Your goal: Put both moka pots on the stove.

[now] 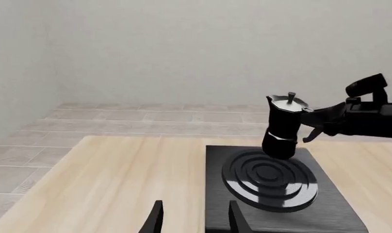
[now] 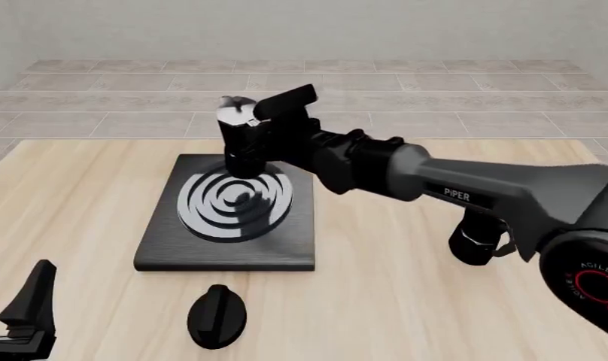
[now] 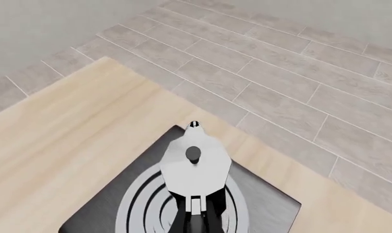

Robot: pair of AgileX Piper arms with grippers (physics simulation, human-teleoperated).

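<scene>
Nearest in the front view, the left claw [image 2: 23, 320] sits low at the near left edge of the worktop [image 2: 405, 286], a pale wood-grain surface. Its matte black fingers [image 1: 155, 219] stand apart with nothing between them, as the left wrist view shows. Just beyond it on the worktop lies a black teardrop-shaped knob [image 2: 217, 316], smooth, with a raised ridge along its middle.

On the right, the right arm [image 2: 505, 192] crosses the picture: a grey satin shell with "PIPER" in white letters on the forearm and a red ring with part of "AGILEX" on the near joint. A second moka pot [image 2: 475, 242], black and partly hidden by the arm, stands on the worktop behind it, well apart from the stove.

Further on lies the stove [image 2: 223, 252], a flat black rectangular slab of fine-textured finish, with concentric silver-grey rings forming a round burner [image 2: 234, 201].

At the burner's far edge the right claw [image 2: 259, 143] grips the first moka pot [image 2: 240, 143] by its black side handle. That pot is faceted and black with a shiny silver lid [image 3: 194, 167] and a small dark knob; it tilts slightly, its base at the burner's rim. Whether it touches cannot be told.

Beyond the worktop lies a pale plank-tiled floor [image 2: 435, 98].
</scene>
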